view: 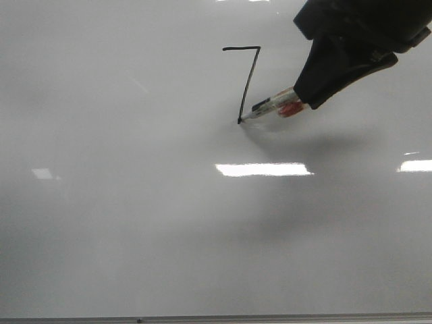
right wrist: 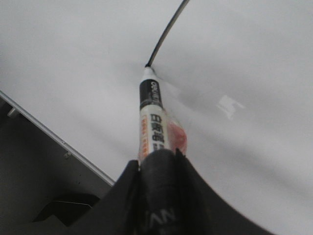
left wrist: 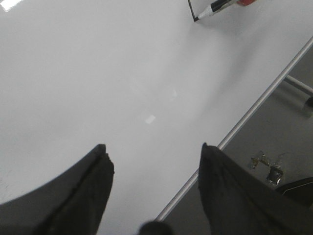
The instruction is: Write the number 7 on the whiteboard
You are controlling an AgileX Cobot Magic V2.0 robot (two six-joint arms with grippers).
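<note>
Marker tip meets the foot of the number 7 on the whiteboard.
Right gripper, partly cropped, clamps the marker; left gripper gapes wide, well nearer and left.

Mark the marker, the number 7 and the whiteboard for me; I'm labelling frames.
marker [view: 275, 106]: front view, clear barrel.
number 7 [view: 249, 82]: front view, middle of the downstroke.
whiteboard [view: 121, 223]: front view, bare surface.
</note>
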